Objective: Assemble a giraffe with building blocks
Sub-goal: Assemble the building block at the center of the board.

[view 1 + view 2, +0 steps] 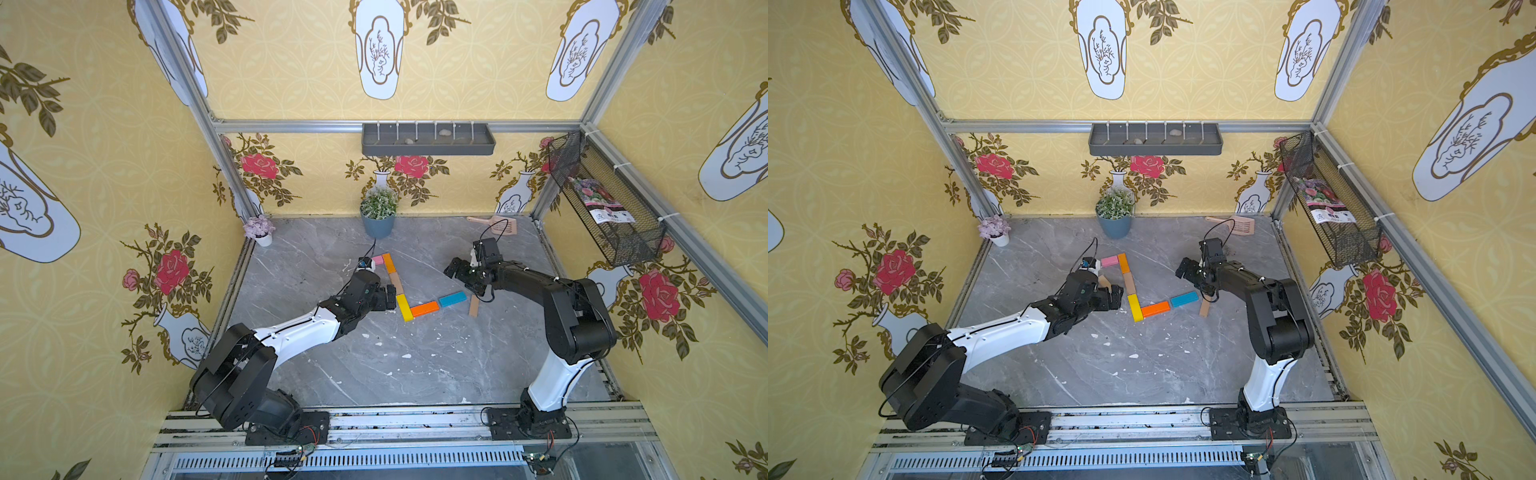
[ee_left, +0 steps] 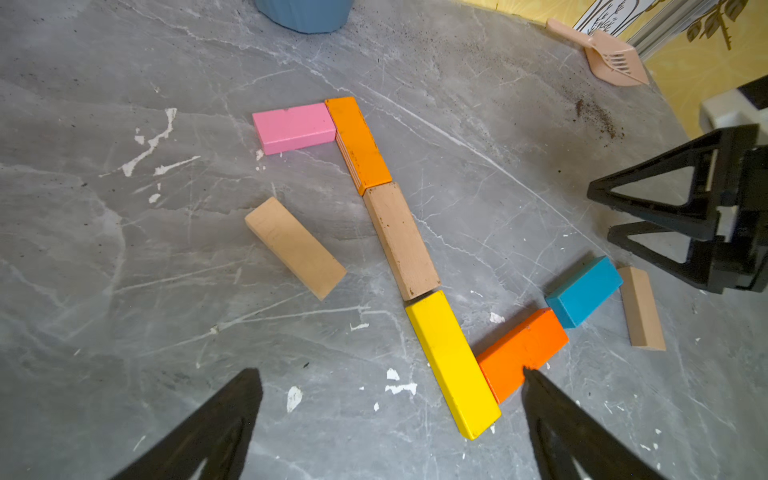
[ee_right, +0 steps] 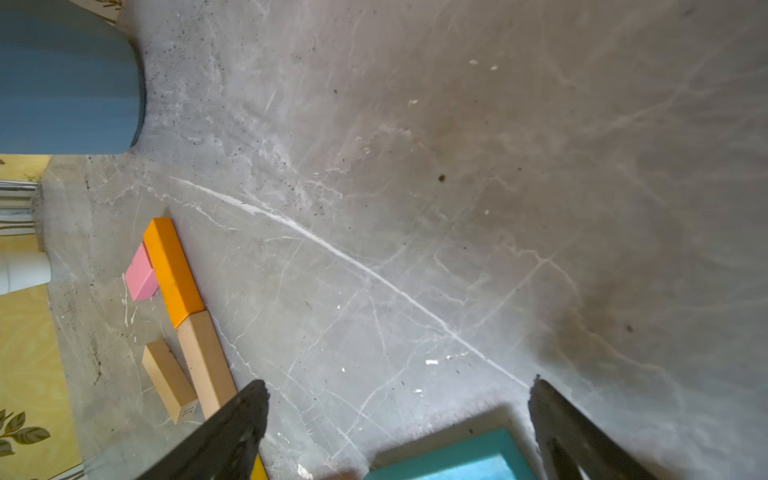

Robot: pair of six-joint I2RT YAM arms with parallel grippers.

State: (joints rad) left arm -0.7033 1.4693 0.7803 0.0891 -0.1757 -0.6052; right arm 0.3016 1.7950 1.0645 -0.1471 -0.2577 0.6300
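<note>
The giraffe lies flat on the grey marble table (image 1: 415, 365). A pink block (image 1: 377, 260) meets an orange block (image 1: 388, 263). Below these run a tan block (image 1: 396, 283) and a yellow block (image 1: 404, 307). A second orange block (image 1: 424, 308) and a blue block (image 1: 452, 299) lead right to a tan leg block (image 1: 474, 305). A loose tan block (image 2: 295, 247) lies left of the neck. My left gripper (image 1: 390, 297) is open beside the yellow block (image 2: 453, 361), holding nothing. Above the blue block (image 3: 453, 459), my right gripper (image 1: 461, 276) is open and empty.
A blue plant pot (image 1: 377, 226) stands at the back middle, with a small white flower pot (image 1: 259, 232) at the back left. A peach scoop (image 1: 496, 224) lies at the back right. A wire basket (image 1: 602, 199) hangs on the right wall.
</note>
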